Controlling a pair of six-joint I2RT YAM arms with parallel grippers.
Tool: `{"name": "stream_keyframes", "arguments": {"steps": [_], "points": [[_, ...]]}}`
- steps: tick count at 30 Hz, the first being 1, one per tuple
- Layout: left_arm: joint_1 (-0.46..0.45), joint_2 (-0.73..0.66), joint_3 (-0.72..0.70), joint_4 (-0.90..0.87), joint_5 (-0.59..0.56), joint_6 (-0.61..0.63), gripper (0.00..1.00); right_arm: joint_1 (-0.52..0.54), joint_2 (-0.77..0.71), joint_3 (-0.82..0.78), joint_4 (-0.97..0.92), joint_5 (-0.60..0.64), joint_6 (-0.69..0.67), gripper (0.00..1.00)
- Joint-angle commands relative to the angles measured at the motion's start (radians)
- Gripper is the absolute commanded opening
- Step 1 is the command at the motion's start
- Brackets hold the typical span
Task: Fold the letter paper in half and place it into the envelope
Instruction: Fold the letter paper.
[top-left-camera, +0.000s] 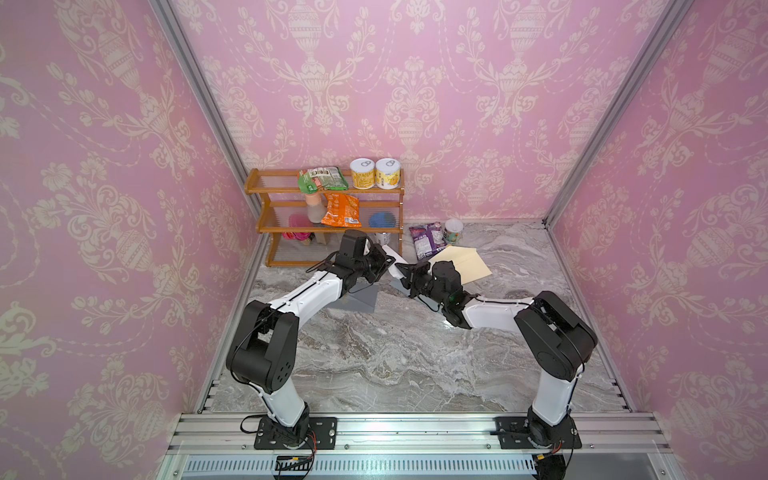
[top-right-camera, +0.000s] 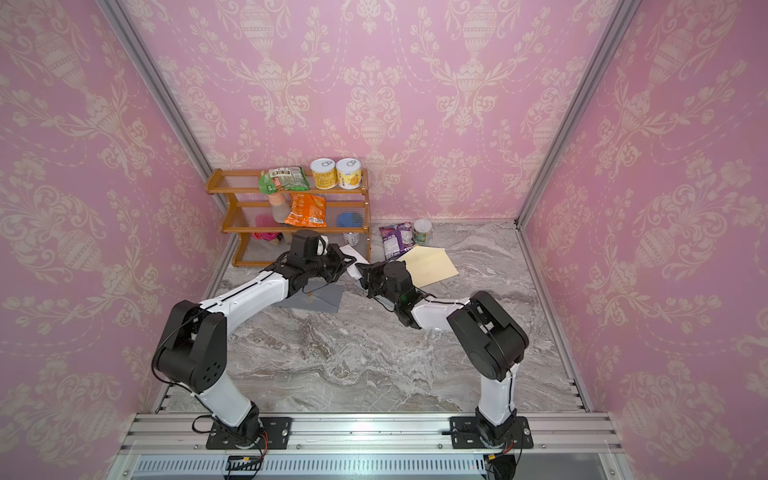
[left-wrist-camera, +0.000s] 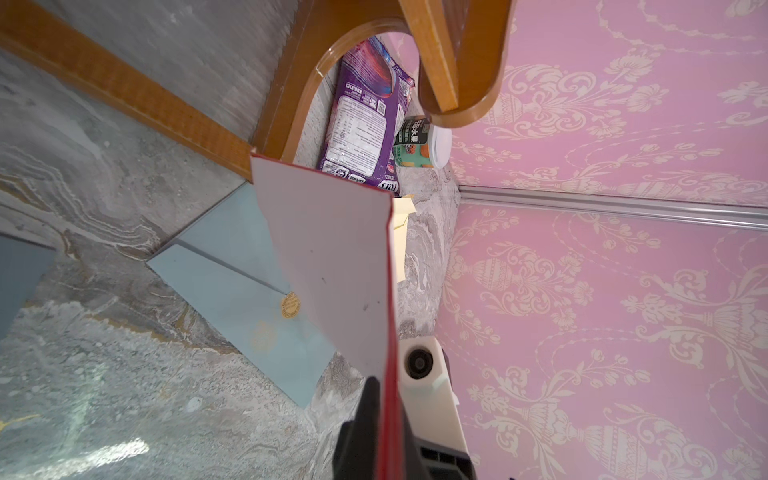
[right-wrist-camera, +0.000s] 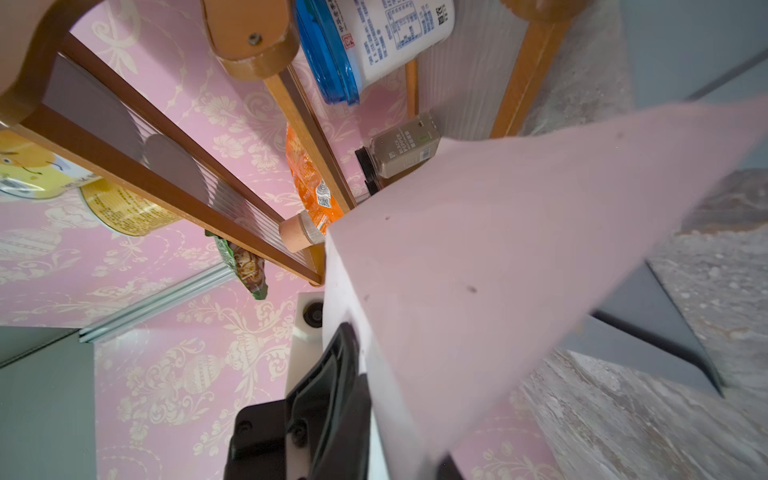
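White letter paper (top-left-camera: 394, 257) held aloft, spanning left claw (top-left-camera: 386, 264) to right claw (top-left-camera: 404, 277).

Wooden shelf (top-left-camera: 270, 192) with two cans (top-left-camera: 363, 174); purple packet (top-left-camera: 426, 239) beside cup (top-left-camera: 453, 231)

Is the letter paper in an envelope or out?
Out. The left gripper and right gripper pinch the letter paper in the air, apart from the blue envelope lying on the table.

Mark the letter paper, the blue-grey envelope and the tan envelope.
letter paper (left-wrist-camera: 328, 249): left wrist view, middle of the held sheet's pale face.
blue-grey envelope (left-wrist-camera: 232, 299): left wrist view, bare face near its gold seal.
tan envelope (top-left-camera: 471, 268): in a top view, body below the open flap.
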Motion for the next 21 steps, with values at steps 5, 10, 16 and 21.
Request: {"name": "stream_keyframes", "arguments": {"steps": [5,10,16,21], "points": [[0.006,0.027,0.059,0.014,0.005,-0.011,0.00,0.017,-0.017,-0.017,0.026,0.013,0.014,0.00],[0.011,0.005,0.088,-0.083,0.019,0.062,0.00,0.006,-0.020,-0.021,0.036,-0.015,-0.019,0.59],[0.027,-0.054,0.128,-0.343,-0.004,0.218,0.00,-0.031,-0.069,0.031,-0.171,-0.194,-0.195,1.00],[0.037,-0.101,0.131,-0.467,-0.009,0.285,0.00,-0.045,-0.184,0.030,-0.498,-0.220,-0.425,1.00]]}}
